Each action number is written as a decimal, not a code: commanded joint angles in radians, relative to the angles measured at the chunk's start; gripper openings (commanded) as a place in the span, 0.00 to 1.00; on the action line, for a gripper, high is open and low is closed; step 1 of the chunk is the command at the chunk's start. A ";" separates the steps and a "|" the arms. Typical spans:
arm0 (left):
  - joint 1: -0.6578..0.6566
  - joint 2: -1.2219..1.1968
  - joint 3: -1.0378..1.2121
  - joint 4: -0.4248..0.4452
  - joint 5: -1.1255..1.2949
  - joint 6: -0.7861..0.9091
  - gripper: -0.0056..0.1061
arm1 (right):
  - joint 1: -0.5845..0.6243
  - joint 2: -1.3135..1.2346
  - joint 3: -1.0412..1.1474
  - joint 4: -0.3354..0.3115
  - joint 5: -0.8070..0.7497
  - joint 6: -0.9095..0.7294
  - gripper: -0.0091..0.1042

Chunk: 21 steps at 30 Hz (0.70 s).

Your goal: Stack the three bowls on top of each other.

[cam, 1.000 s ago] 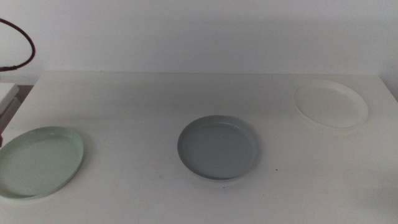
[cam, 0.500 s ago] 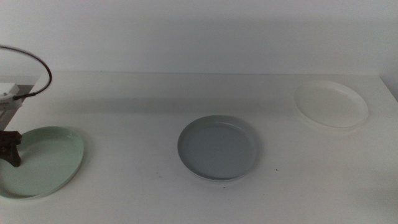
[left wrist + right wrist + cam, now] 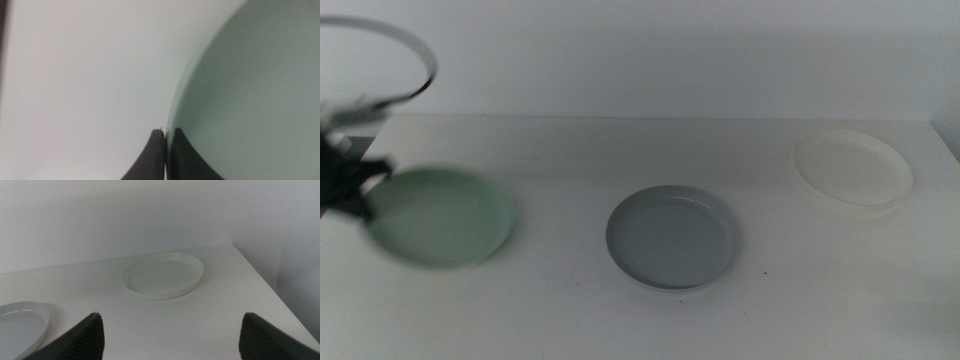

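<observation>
Left gripper (image 3: 358,190) is at the left edge of the desk (image 3: 570,310), its two dark jaws pinched together on the rim of the mint green bowl (image 3: 440,217). The left wrist view confirms this: the jaws (image 3: 166,137) meet with only the thin rim of the bowl (image 3: 250,100) between them. In the middle view the green bowl appears blurred and lifted clear of the desk surface, near the left edge; its exact tilt cannot be judged.

Grey bowl (image 3: 672,238) sits flat at the centre of the desk, well apart from the green bowl and untouched.

White bowl (image 3: 852,168) rests flat near the far right corner of the desk, well apart from the grey bowl. The right wrist view shows it (image 3: 162,275) resting flat, with the rim of the grey bowl (image 3: 22,322) at the picture's edge.

Right gripper (image 3: 170,335) is outside the middle view; its jaws stand wide apart, holding nothing, facing the white bowl from a distance.
</observation>
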 commanded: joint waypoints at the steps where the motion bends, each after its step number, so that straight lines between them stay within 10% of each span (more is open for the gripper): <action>1: -0.089 -0.030 -0.061 -0.054 0.039 -0.048 0.03 | -0.007 -0.005 0.004 -0.011 -0.009 -0.003 0.80; 10: -0.523 0.005 -0.254 -0.072 0.033 -0.215 0.04 | -0.007 -0.005 0.004 -0.011 -0.009 -0.003 0.80; 21: -0.664 0.158 -0.261 -0.094 -0.055 -0.274 0.04 | -0.007 -0.005 0.004 -0.011 -0.009 -0.003 0.80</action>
